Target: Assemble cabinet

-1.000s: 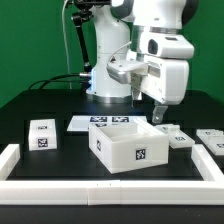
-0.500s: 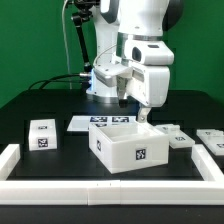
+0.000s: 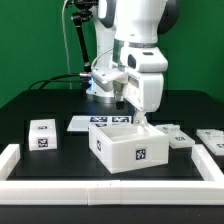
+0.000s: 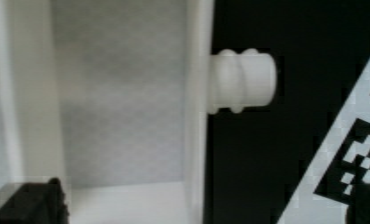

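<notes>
The cabinet [image 3: 128, 148] is a white open-topped box with a tag on its front, at the table's middle. My gripper [image 3: 140, 118] hangs just above its far right wall and looks open and empty. In the wrist view the cabinet's inside [image 4: 120, 110] and one wall fill most of the picture, and a round white knob [image 4: 246, 80] sticks out of that wall. One dark fingertip [image 4: 31, 200] shows at the picture's edge; the other is at the bottom right corner. Small tagged white blocks lie on the exterior view's left [image 3: 43, 133] and right [image 3: 180, 138].
The marker board [image 3: 100, 122] lies behind the cabinet; one of its tags shows in the wrist view [image 4: 351, 150]. Another tagged block [image 3: 212, 138] lies at the far right. A low white border rail [image 3: 110, 190] runs along the front and sides. The robot base [image 3: 100, 85] stands behind.
The arm has moved toward the exterior view's left and come down a little, from beside the cabinet's right side to just above its far right wall.
</notes>
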